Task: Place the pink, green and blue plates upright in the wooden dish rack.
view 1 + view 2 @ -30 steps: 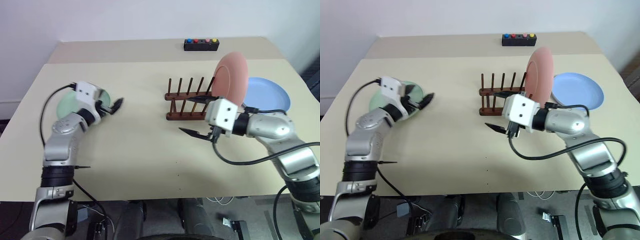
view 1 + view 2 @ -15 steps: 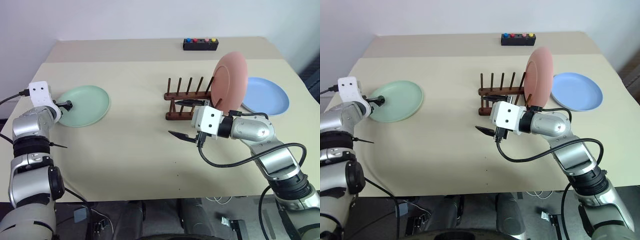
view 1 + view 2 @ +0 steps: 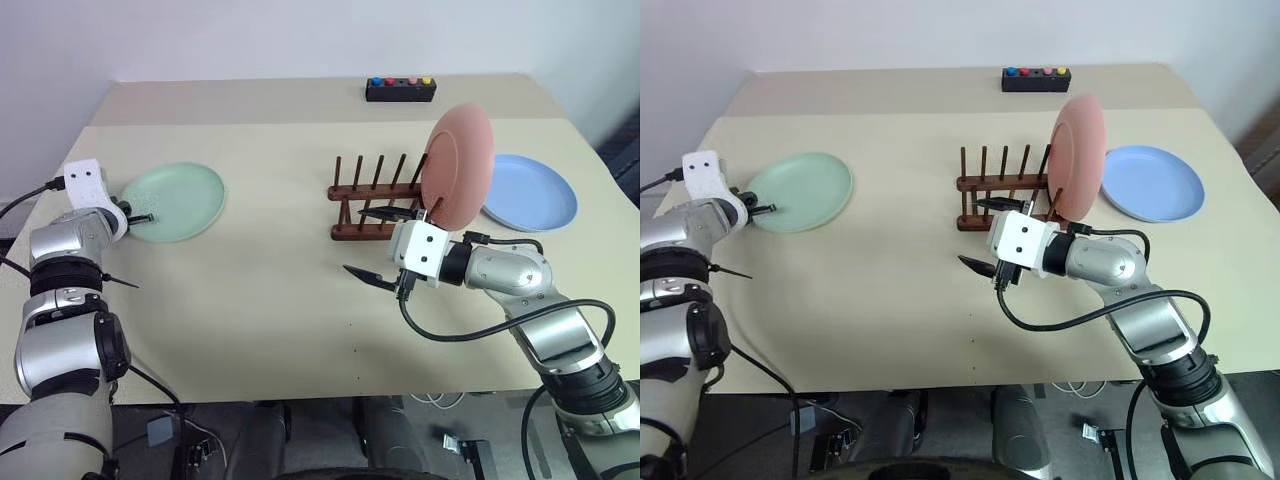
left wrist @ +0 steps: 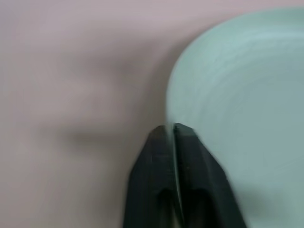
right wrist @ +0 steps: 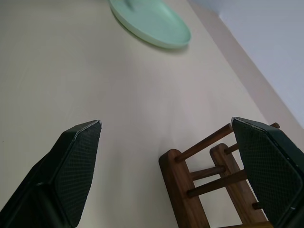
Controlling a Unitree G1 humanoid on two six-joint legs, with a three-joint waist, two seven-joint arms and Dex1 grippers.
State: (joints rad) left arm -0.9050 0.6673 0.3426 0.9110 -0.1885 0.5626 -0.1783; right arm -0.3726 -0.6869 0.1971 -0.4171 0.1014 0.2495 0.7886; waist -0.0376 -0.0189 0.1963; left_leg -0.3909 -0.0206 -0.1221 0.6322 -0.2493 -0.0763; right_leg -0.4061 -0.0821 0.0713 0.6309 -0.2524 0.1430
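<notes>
The green plate lies on the left of the table, and my left gripper is shut on its near-left rim. In the left wrist view the two black fingers pinch the green plate by its edge. The pink plate stands upright at the right end of the wooden dish rack. Flat on the table to the rack's right lies the blue plate. My right gripper hangs open just in front of the rack, with nothing between its fingers.
A black box with coloured buttons sits at the table's far edge. Bare tabletop stretches between the green plate and the rack. The rack's left slots hold nothing.
My left arm swung out to the left and its gripper shut on the green plate's rim; the plate shifted slightly. The right hand has hardly moved and its gripper stays open.
</notes>
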